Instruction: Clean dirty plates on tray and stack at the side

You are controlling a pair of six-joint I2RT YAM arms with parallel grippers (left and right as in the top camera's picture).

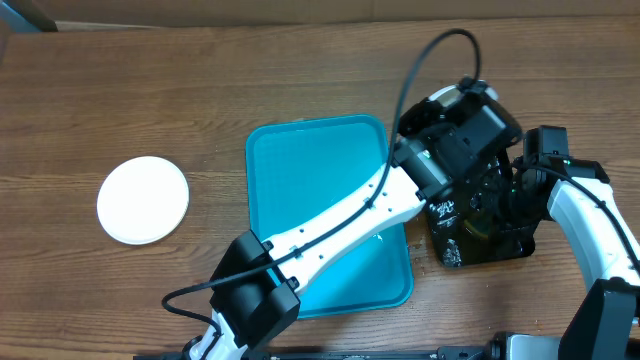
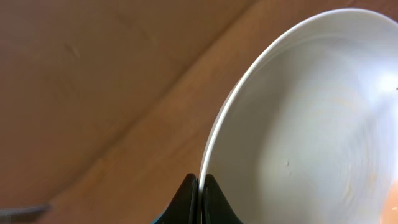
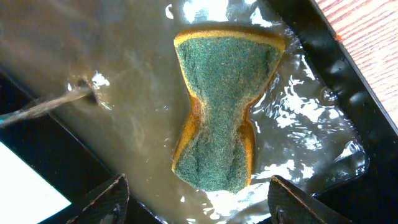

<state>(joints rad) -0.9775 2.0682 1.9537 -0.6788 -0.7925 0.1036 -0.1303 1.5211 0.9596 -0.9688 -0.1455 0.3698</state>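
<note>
We are pinching a plate by its rim in the left claw; so thin a hold may be slipping under scrubbing. The right claw is hanging spread over the sponge soaking in murky water in the black tray, at 3 o'clock of the tray; another plate is lying at 9 o'clock.

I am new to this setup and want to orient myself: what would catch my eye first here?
A green-topped sponge lies in murky water in the black tray, at the right of the table. The left pincer is shut on the rim of a white plate, its arm reaching across the turquoise tray.
</note>
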